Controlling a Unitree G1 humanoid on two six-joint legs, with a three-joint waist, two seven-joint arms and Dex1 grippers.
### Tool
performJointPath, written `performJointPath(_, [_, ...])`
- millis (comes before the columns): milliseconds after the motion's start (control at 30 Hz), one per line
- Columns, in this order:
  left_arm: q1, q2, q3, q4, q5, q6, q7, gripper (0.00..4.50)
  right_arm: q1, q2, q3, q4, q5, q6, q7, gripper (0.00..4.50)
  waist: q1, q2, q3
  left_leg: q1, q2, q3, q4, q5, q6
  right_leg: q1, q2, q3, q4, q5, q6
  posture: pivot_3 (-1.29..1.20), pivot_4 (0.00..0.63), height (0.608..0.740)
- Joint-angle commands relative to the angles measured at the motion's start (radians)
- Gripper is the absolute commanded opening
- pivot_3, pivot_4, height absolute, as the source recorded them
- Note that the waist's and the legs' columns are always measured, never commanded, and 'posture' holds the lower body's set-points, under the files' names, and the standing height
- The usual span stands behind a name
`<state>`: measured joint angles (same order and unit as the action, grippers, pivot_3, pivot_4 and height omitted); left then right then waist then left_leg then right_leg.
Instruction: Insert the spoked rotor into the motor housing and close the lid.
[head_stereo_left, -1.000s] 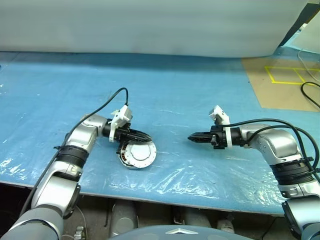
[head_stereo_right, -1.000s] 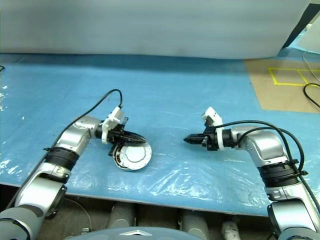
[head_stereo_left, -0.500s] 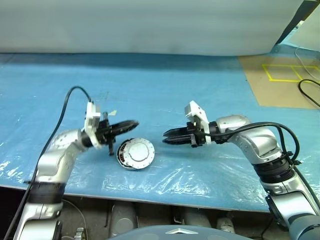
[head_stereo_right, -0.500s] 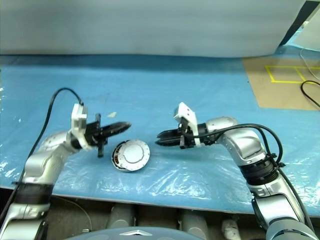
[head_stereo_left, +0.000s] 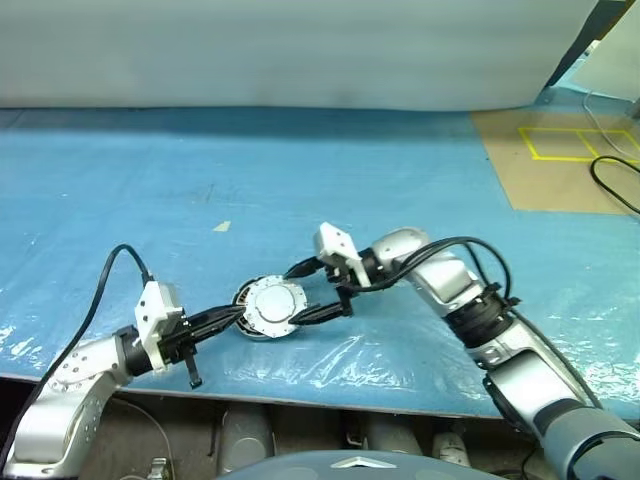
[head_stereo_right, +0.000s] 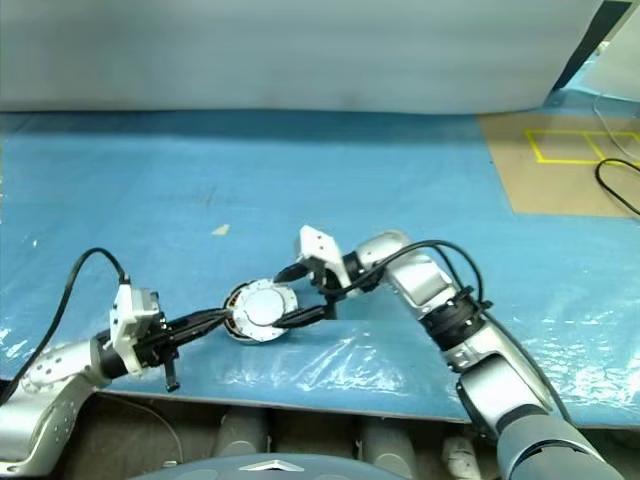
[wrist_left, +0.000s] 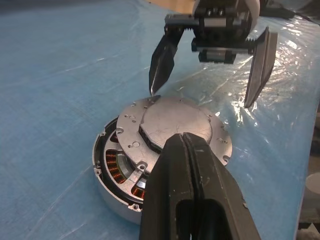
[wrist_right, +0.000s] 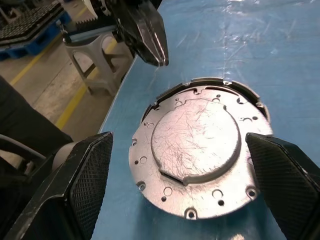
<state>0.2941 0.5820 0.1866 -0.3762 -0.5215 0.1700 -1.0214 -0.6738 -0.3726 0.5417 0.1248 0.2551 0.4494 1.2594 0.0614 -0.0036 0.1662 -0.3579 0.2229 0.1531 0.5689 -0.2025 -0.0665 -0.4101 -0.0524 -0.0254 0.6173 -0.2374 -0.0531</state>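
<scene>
Two grippers flank the lid (head_stereo_left: 274, 304), right gripper (head_stereo_left: 318, 292) fingers spread around it, left gripper (head_stereo_left: 232, 318) fingers pressed together

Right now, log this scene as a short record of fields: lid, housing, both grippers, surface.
lid: plain grey face up, lying on the housing, shifted off-centre
motor housing: copper windings showing on the uncovered side
right gripper: open, one finger on either side of the lid, no contact visible
left gripper: shut, empty, tips near the housing's rim
surface: blue sheet, clear plastic film along the near edge
</scene>
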Motion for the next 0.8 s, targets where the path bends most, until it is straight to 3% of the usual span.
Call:
performJointPath(33, [0.039,-0.001,0.016,-0.042,0.029,-0.055,0.019,0.00,-0.017,0.044,0.003,0.053,-0.039,-0.074,-0.005,4.47,-0.003,0.000,0.000,0.000,0.000,0.000,0.000,0.000,0.000,0.000,0.000,0.000,0.000,0.000,0.000,0.00,0.150,0.740])
performJointPath(400, [0.060,-0.004,-0.007,-0.020,0.047,-0.100,0.029,0.00,-0.034,0.109,-0.019,0.156,-0.099,-0.127,-0.016,4.47,-0.018,0.000,0.000,0.006,0.000,0.001,0.000,-0.001,0.002,0.004,0.000,0.001,0.002,0.000,0.000,0.00,0.150,0.740])
performJointPath(500, [0.052,-0.004,-0.013,0.002,0.053,-0.114,0.027,0.00,-0.022,0.105,-0.021,0.145,-0.110,-0.134,-0.019,3.85,-0.019,0.000,0.000,0.006,0.000,0.001,0.000,-0.001,0.002,0.004,0.000,0.002,0.002,0.000,0.000,0.00,0.150,0.740])
performJointPath(800, [0.021,-0.009,-0.029,0.046,0.063,-0.140,0.029,0.00,-0.023,0.110,-0.030,0.149,-0.131,-0.145,-0.033,0.81,-0.019,0.000,0.000,0.008,0.000,0.003,0.000,-0.001,0.002,0.004,0.000,0.002,0.003,0.000,0.000,0.00,0.150,0.740])
